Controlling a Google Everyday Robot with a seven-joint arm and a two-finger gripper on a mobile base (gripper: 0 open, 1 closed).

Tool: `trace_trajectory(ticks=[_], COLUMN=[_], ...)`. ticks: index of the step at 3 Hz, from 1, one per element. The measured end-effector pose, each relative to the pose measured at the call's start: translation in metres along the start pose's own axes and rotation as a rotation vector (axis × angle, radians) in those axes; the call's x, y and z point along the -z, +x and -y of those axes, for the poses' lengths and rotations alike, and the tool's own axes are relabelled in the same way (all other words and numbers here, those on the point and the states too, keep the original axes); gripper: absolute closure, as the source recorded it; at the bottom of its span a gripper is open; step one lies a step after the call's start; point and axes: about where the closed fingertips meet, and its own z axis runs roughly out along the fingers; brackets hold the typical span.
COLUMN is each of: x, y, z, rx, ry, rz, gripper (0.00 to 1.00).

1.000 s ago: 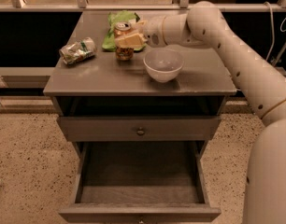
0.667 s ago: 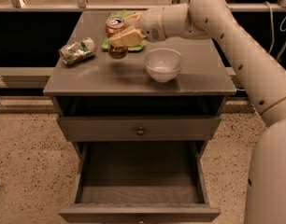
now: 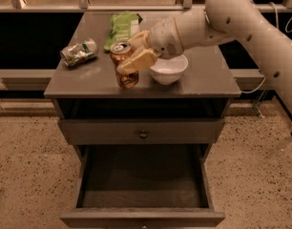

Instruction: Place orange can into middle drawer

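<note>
My gripper is shut on the orange can, one pale finger behind it and one across its front. It holds the can upright, silver top showing, over the front of the cabinet top, just left of the white bowl. I cannot tell whether the can's base touches the top. The middle drawer is pulled open below, its grey inside bare. It lies directly below and in front of the can.
A crushed green-and-white can lies at the left of the top. A green chip bag lies at the back. The upper drawer is shut, its knob in the middle. My arm reaches in from the upper right.
My gripper has carried the orange can from the back of the top, by the green bag, first a little left and then toward the front edge beside the bowl.
</note>
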Motion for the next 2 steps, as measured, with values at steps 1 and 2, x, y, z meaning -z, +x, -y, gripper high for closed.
trace_trajectory(ticks=[1,2], x=[0.003,0.024], y=[0.040,0.081], z=[-0.054,-0.111], rx=[-0.083,-0.106], ry=[-0.071,-0.046], rz=[0.058,0.083], gripper=[1.00,1.00])
